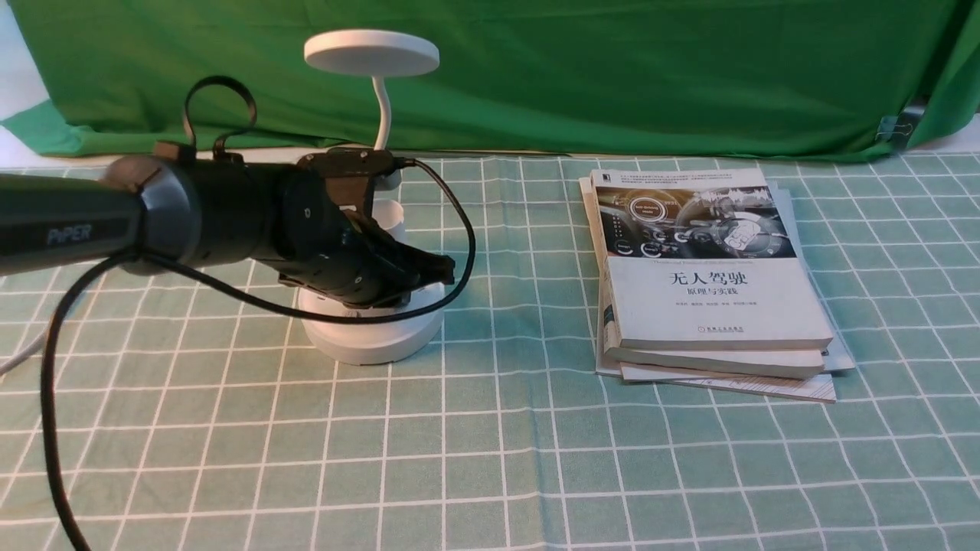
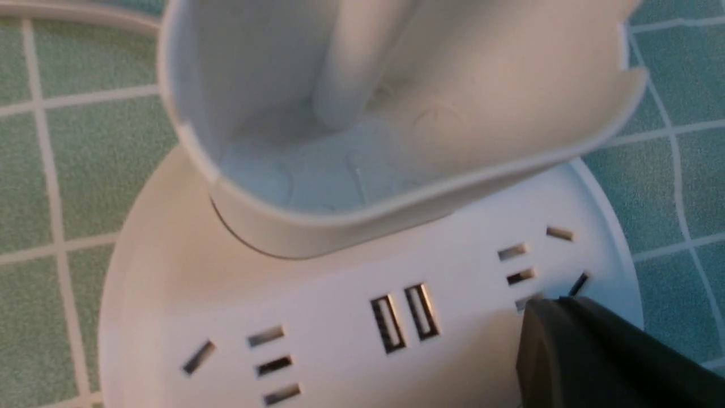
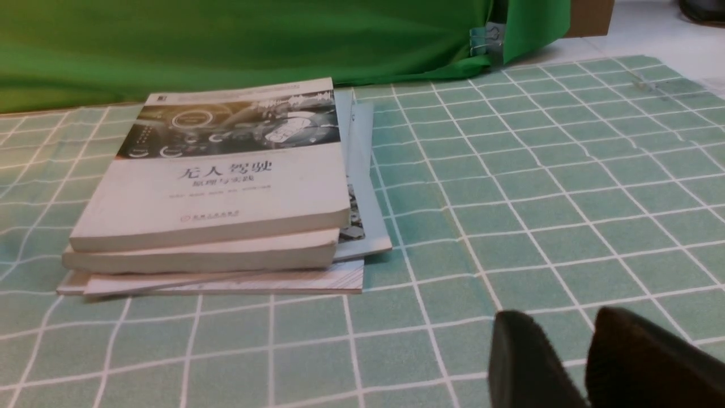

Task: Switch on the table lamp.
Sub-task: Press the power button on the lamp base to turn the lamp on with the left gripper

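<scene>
White table lamp (image 1: pixel 369 337) stands left of centre on the green-checked table (image 1: pixel 536 459), with the left claw (image 1: pixel 432 269) low over the front of its round base and stacked books (image 1: pixel 712 298) well apart on the right.

From the left wrist, one dark finger (image 2: pixel 595 351) lies over the socketed base (image 2: pixel 317 323) below the cup holder (image 2: pixel 362 170); whether that claw is parted cannot be told.

From the right wrist, the right claw (image 3: pixel 566 334) hangs over bare cloth near the books (image 3: pixel 226 187), fingers narrowly parted and empty.
</scene>
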